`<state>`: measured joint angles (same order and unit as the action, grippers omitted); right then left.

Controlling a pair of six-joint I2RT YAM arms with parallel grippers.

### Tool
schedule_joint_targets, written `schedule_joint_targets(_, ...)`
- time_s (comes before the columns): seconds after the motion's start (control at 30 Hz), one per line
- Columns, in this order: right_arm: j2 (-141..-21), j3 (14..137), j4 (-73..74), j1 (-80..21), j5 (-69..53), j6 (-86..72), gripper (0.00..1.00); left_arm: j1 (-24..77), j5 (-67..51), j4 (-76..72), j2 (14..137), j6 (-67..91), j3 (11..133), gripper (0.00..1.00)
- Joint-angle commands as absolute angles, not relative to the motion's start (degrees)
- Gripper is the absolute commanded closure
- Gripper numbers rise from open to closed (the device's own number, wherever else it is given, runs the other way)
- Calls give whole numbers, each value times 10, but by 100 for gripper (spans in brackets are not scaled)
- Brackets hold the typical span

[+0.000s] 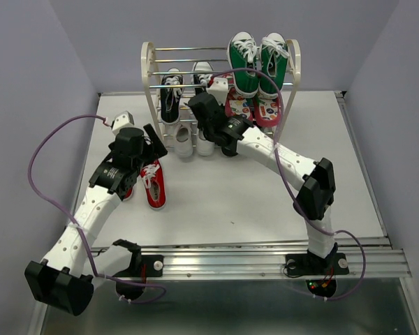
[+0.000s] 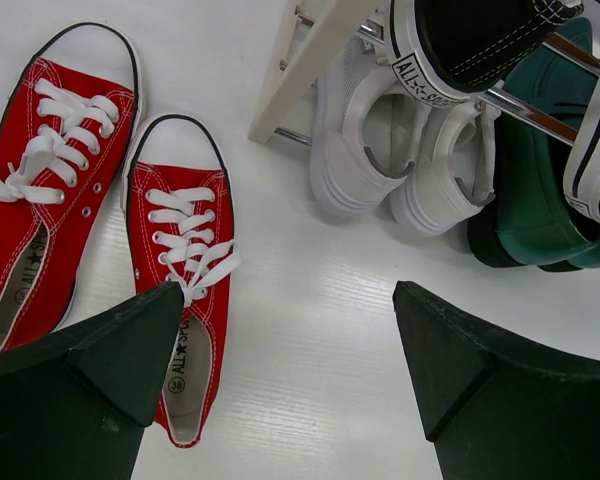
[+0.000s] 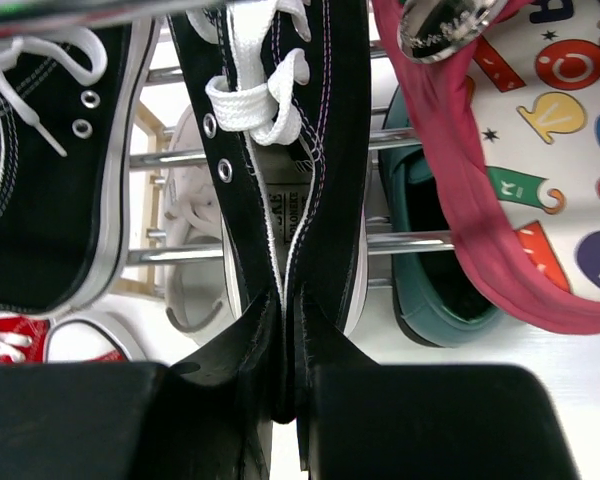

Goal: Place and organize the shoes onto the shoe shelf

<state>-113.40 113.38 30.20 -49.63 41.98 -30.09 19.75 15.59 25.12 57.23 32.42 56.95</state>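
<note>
The shoe shelf (image 1: 149, 70) stands at the back of the table. My right gripper (image 3: 290, 330) is shut on the heel of a black sneaker (image 3: 300, 150) and holds it over the middle rods (image 3: 180, 157); it also shows in the top view (image 1: 201, 103). The other black sneaker (image 1: 171, 94) lies on that tier. Two white sneakers (image 2: 360, 150) sit at the bottom left of the shelf. Two red sneakers (image 2: 185, 260) lie side by side on the table. My left gripper (image 2: 290, 340) is open and empty, hovering above them.
Green high-tops (image 1: 257, 63) sit on the top right tier, with pink flip-flops (image 1: 255, 108) below them. Dark green shoes (image 2: 540, 190) sit low, right of the white pair. Purple cables loop from both arms. A metal rail (image 1: 230, 262) runs along the near edge.
</note>
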Motion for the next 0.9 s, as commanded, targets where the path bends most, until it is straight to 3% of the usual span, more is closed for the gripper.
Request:
schedule_joint_targets(0.0, -1149, 1213, 266, -510, 483, -354, 94, 193, 158, 238, 562, 325, 567, 1)
schedule_joint_targets(0.6, -1219, 1295, 306, -521, 514, -378, 90, 193, 139, 231, 544, 325, 560, 1)
schedule_joint_targets(0.87, -1232, 1310, 307, -521, 521, -369, 80, 191, 136, 229, 542, 325, 559, 1)
